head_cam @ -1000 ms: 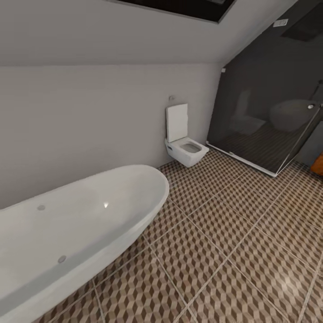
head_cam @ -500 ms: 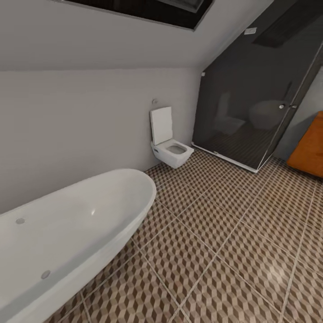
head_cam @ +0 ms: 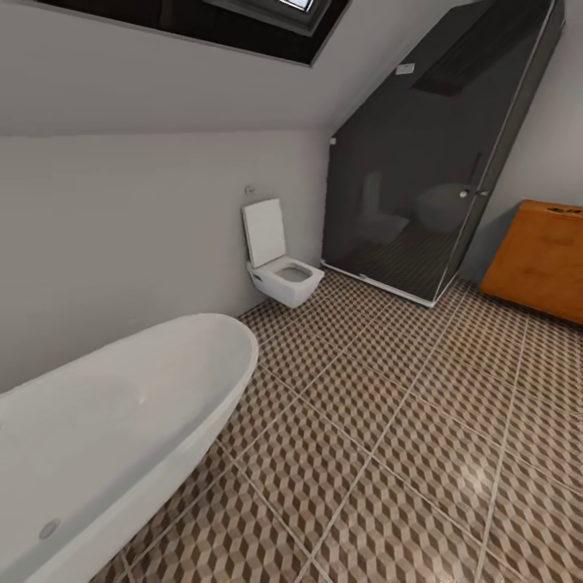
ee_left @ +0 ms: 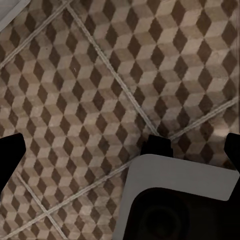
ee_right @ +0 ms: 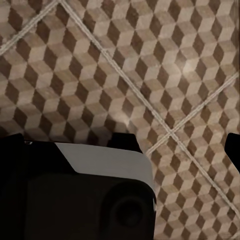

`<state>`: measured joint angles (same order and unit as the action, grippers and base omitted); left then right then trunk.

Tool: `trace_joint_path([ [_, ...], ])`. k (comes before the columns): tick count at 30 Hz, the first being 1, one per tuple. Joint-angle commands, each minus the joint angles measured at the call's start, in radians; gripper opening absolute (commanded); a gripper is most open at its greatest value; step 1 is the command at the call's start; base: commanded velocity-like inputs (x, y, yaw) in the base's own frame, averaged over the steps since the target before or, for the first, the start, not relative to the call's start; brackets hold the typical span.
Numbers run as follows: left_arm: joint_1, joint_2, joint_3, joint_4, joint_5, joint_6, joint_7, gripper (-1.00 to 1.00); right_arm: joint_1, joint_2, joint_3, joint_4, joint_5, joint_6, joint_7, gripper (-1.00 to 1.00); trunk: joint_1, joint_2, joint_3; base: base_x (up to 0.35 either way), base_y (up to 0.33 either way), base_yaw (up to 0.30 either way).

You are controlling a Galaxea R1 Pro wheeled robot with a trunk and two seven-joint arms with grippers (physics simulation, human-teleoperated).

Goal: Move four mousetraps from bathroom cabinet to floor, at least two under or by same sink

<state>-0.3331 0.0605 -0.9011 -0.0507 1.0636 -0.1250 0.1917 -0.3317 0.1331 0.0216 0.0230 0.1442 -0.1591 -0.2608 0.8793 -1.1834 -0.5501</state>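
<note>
The orange-brown wooden cabinet (head_cam: 541, 257) stands at the far right of the head view, beside the shower; its top and one side show. The cube-patterned bathroom floor (head_cam: 389, 421) spreads between me and it. The mousetraps show as small dark things on top of the cabinet; the sink is out of view. My left gripper (ee_left: 120, 155) hangs open over the floor tiles (ee_left: 100, 75), dark fingertips wide apart at the picture's two edges, nothing between them. My right gripper (ee_right: 120, 150) is likewise open and empty above the tiles (ee_right: 150, 60).
A white oval bathtub (head_cam: 121, 421) fills the near left. A white wall-hung toilet (head_cam: 279, 271) with its lid up sits against the back wall. A dark glass shower enclosure (head_cam: 429, 162) stands in the corner. My white and dark base (ee_left: 175, 200) shows below both wrists.
The whole head view has swung to the right: tub, toilet and shower have slid leftward in the picture, and more of the cabinet has come into view at the right edge.
</note>
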Motion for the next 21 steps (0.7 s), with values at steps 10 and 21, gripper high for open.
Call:
trace_joint_path([
  [10, 0.000, 0.001, -0.009, -0.003, 0.007, -0.001, 0.006, 1.00, -0.001, 0.000, 0.001, 0.003, 0.008, -0.002, -0.006, 1.00, 0.000, -0.001, 0.012, 0.000, 0.000, -0.219],
  [21, 0.000, 0.001, -0.009, -0.003, 0.007, -0.001, 0.006, 1.00, -0.001, -0.001, 0.001, 0.001, 0.007, -0.002, -0.006, 1.00, 0.000, -0.001, 0.025, 0.000, 0.000, -0.189],
])
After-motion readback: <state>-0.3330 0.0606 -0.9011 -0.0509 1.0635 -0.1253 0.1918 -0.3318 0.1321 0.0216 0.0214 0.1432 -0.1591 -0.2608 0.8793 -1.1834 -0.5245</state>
